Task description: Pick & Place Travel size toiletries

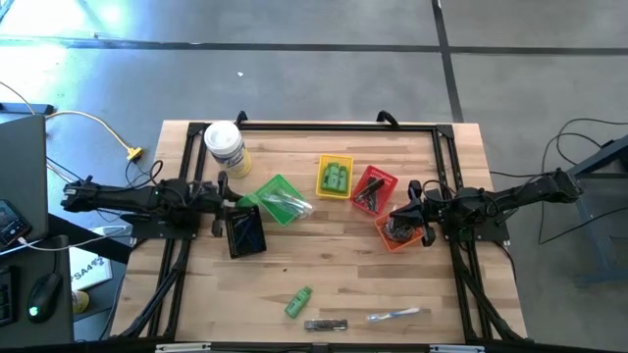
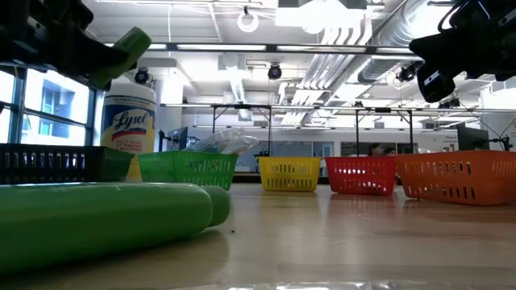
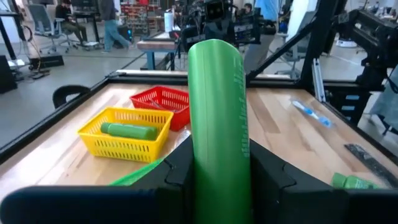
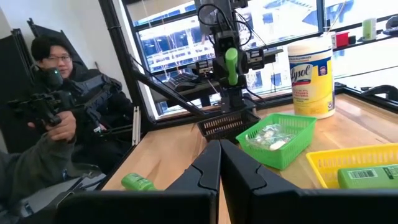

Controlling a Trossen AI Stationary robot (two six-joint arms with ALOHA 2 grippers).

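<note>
At the far left of the table (image 1: 324,284) stands a white-lidded wipes jar (image 1: 225,147). Just right of it the left gripper (image 1: 234,203) hangs above the black basket (image 1: 245,232), its jaws clamped on an upright green bottle (image 3: 219,124). Beside that sits the green basket (image 1: 280,199), holding clear-wrapped pieces (image 1: 287,204). Farther right, the yellow basket (image 1: 335,177) holds more green bottles (image 1: 337,177), and the red basket (image 1: 374,189) holds dark sticks (image 1: 370,193). At the right the right gripper (image 1: 405,218) hovers over the orange basket (image 1: 397,233), jaws pressed together and empty. Along the near edge lie a loose green bottle (image 1: 298,302), a dark stick (image 1: 325,325) and a clear-wrapped toothbrush (image 1: 392,315). In the right wrist view a seated person (image 4: 53,124) shows beyond the table.
</note>
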